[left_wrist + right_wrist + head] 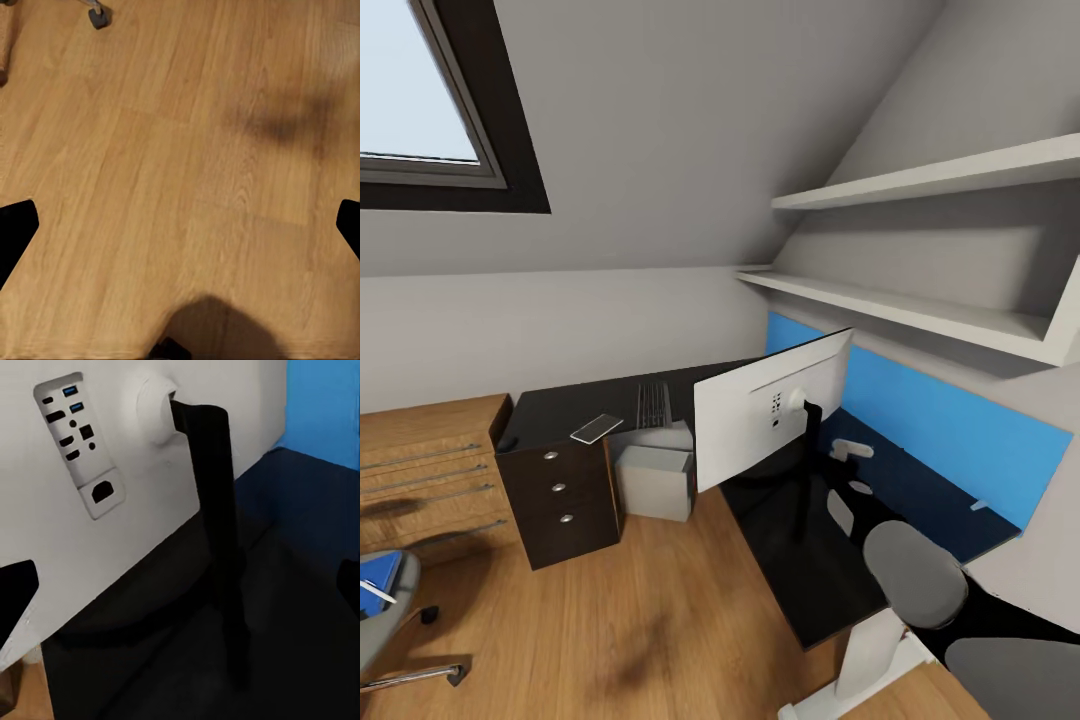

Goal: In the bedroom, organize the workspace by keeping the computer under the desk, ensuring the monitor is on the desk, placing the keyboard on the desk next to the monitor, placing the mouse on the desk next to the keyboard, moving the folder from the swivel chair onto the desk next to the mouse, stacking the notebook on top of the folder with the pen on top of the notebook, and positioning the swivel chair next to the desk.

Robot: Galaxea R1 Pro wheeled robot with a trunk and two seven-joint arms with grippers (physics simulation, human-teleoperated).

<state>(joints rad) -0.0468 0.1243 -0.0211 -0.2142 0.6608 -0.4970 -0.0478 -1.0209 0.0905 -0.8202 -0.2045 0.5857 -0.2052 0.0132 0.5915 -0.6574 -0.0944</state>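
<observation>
The monitor (770, 410) stands on the black desk (815, 590) with its pale back toward me. My right gripper (180, 592) is open, close behind the monitor's port panel (79, 442) and black stand (214, 510), holding nothing. The keyboard (653, 403) and the notebook (597, 428) lie on the desk's far wing, above the drawers. Under that wing sits the computer (655, 482). At the lower left, the swivel chair (382, 625) carries the blue folder (380, 575) and the white pen (376, 592). My left gripper (180, 232) hangs open over bare wood floor. The mouse is at the left end of the desk's far wing.
A light wooden drawer chest (430, 470) stands left of the desk. Two white shelves (920, 310) and a blue wall panel (960, 420) run along the right wall above the desk. A chair caster (98, 15) rests on the floor. My grey right arm (915, 572) reaches over the desk's near end.
</observation>
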